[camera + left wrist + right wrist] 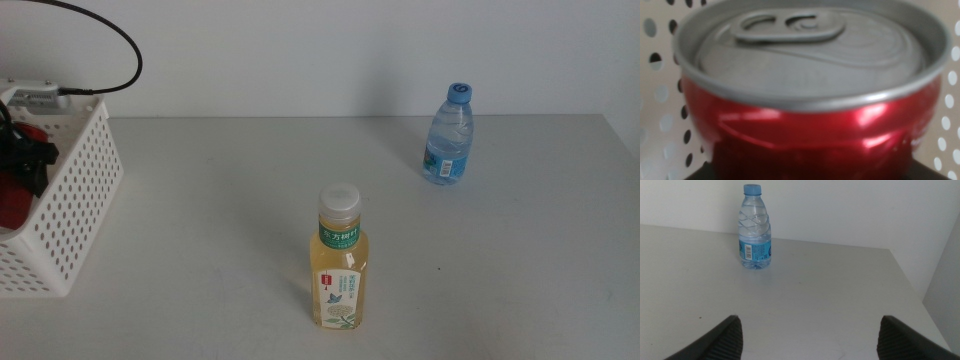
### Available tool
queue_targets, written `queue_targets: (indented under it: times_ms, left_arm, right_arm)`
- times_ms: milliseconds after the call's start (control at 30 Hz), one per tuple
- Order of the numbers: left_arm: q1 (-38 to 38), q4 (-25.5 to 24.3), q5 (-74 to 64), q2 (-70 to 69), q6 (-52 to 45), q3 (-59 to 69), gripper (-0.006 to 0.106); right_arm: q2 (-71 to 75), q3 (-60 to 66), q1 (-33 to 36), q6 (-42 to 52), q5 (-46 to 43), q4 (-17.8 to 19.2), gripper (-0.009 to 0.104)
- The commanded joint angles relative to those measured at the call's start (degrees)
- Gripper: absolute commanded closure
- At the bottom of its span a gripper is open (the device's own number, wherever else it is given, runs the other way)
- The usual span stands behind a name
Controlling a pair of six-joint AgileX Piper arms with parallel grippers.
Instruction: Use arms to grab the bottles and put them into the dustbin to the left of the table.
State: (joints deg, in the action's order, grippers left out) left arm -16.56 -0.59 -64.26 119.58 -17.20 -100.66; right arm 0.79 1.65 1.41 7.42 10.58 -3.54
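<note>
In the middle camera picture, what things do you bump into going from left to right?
White perforated plastic basket with the left pincer in it → yellow drink bottle with white cap → clear water bottle with blue cap.

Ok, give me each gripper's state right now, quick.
Left gripper: over the white basket, shut on the red can.
Right gripper: open, holding nothing, well above the table, facing the water bottle.
</note>
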Motion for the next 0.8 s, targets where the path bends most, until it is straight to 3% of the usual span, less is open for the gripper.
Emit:
queue_targets:
  times_ms: [0,167,333,367,467,600,767]
  left_arm:
    - [-0.06,0.25,0.96,-3.05,0.3,-2.12,0.102]
    - [-0.06,0.11,1.17,-1.54,0.3,-2.12,0.1]
    - [-0.06,0.11,1.54,-0.91,0.37,-2.12,0.087]
    - [-0.06,0.11,1.47,-0.79,0.37,-2.12,0.083]
    - [-0.06,0.25,1.84,-0.72,0.8,-2.18,0.037]
    - [-0.06,-1.18,0.77,-0.83,2.95,-3.2,0.017]
    - [0.25,-0.65,-7.61,-0.88,3.82,-7.49,0.008]
  right_arm:
    - [1.21,-0.59,-0.13,0.24,-4.07,0.21,0.001]
    - [1.21,-0.59,-0.13,0.24,-4.07,0.21,0.001]
    - [1.21,-0.59,-0.13,0.24,-4.07,0.21,0.001]
    - [1.21,-0.59,-0.13,0.24,-4.07,0.21,0.001]
    - [1.21,-0.59,-0.13,0.24,-4.07,0.21,0.001]
    - [1.21,-0.59,-0.13,0.24,-4.07,0.21,0.001]
    - [1.21,-0.59,-0.13,0.24,-4.07,0.21,0.001]
